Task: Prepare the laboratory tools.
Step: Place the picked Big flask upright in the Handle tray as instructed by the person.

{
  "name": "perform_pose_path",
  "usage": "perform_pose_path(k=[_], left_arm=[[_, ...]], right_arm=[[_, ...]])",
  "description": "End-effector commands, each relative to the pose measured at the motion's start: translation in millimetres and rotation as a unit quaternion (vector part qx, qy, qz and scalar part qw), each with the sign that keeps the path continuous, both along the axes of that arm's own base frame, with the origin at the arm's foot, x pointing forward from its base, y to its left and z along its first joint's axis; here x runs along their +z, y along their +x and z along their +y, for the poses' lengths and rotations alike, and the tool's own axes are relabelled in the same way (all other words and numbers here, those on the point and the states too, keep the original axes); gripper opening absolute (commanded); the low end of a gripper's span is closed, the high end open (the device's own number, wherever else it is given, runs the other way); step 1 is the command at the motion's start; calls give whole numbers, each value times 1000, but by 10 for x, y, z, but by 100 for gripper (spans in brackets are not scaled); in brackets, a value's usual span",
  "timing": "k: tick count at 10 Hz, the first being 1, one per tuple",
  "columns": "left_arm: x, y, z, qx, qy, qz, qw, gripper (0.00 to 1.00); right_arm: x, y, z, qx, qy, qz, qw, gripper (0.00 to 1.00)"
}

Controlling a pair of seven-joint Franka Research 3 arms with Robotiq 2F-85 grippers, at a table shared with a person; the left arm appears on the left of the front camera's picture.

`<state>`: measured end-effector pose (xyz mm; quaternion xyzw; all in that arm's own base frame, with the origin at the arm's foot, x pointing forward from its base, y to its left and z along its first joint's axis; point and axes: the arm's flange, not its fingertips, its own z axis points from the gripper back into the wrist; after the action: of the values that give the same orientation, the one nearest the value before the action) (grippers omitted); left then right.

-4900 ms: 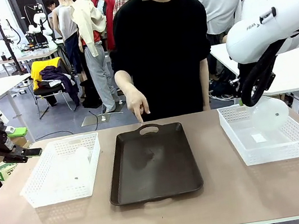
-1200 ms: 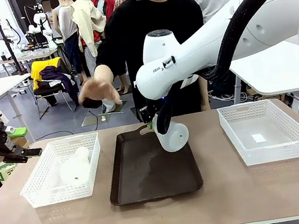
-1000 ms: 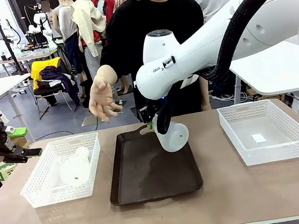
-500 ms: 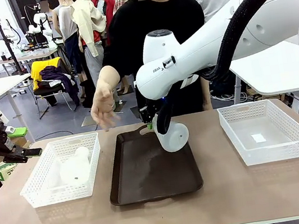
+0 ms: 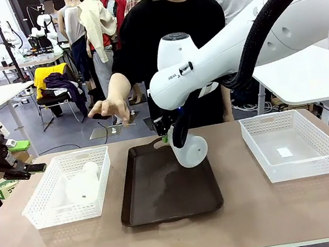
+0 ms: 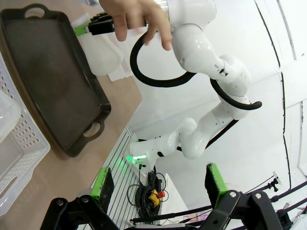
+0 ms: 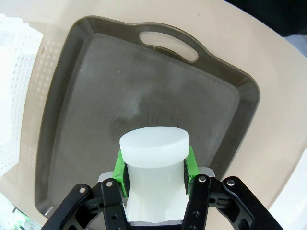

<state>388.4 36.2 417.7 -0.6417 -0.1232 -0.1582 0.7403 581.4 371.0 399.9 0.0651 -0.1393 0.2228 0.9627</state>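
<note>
My right pincer [image 7: 153, 168] is clamped on the neck of a translucent frosted-white conical flask [image 5: 191, 151], green pads pressing it from both sides. I hold it tilted, its wide round base lowest, over the far part of the dark brown rectangular tray with handle cut-outs [image 5: 163, 192]. I cannot tell whether the base touches the tray. My left pincer [image 6: 158, 181] hangs off the table's left edge, fingers spread wide with nothing between them. On the tan table [image 5: 260, 215], a white mesh plastic basket [image 5: 48, 218] left of the tray holds the second frosted-white flask [image 5: 83, 185], lying on its side. A matching white mesh basket [image 5: 297, 171] sits right of the tray. Across the table, the person's hand [image 5: 109, 109] hovers palm down above the far edge.
</note>
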Motion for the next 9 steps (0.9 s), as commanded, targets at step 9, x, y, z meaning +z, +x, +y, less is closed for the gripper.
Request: perform_pose_path(k=[9], left_arm=[[25, -7, 13, 0, -6, -6, 1000, 100]], right_arm=[[50, -12, -28, 38, 49, 1, 998, 0]])
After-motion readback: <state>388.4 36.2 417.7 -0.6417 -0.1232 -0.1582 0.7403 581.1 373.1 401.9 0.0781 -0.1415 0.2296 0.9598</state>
